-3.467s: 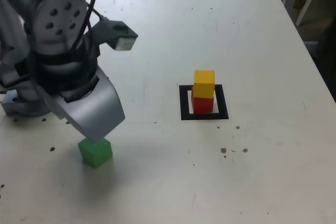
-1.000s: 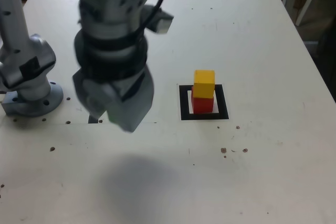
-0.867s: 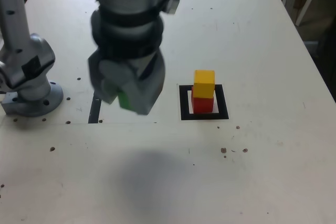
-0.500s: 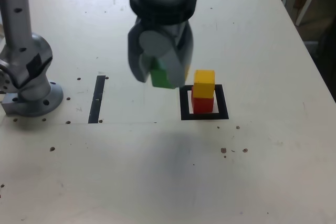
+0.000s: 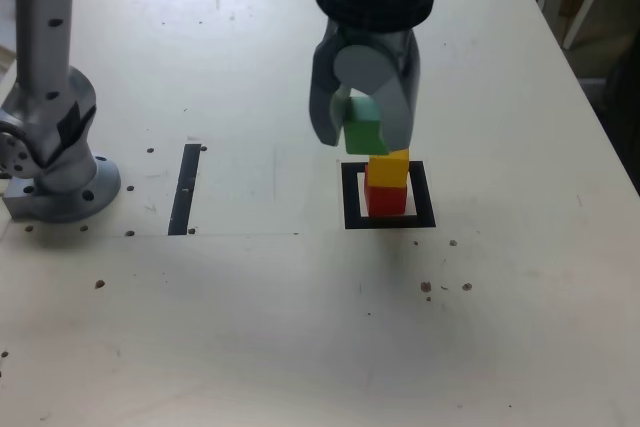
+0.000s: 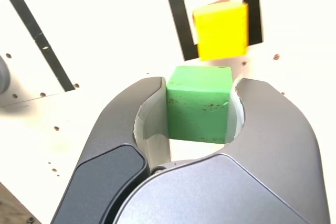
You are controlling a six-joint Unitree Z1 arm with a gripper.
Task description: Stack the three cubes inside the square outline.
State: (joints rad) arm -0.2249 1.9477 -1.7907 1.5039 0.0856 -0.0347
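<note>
Pincer (image 6: 199, 109) of mine was clamped on the green cube (image 6: 199, 103), and the wrist view showed that plainly: the cube sat squarely between my two grey jaws, each side face pressed against a jaw. That view also showed the top of the yellow cube (image 6: 220, 29) inside the square outline (image 6: 176, 19), with only a sliver of the red cube at its edge.

From the exterior view my pincer (image 5: 364, 127) hung above the table (image 5: 300, 327), and the green cube (image 5: 364, 130) it carried was in the air just over the stack and a little toward the exterior view's left of it. There the yellow cube (image 5: 394, 168) rested on the red cube (image 5: 384, 197), which stood within the square outline (image 5: 350, 197); the green cube and one of my jaws hid the yellow cube's upper part.

Off to the exterior view's left lay a narrow black strip (image 5: 184, 188), well apart from the outline, and beyond it stood my arm's base (image 5: 50, 162). Small dark specks dotted the tabletop near the outline.
</note>
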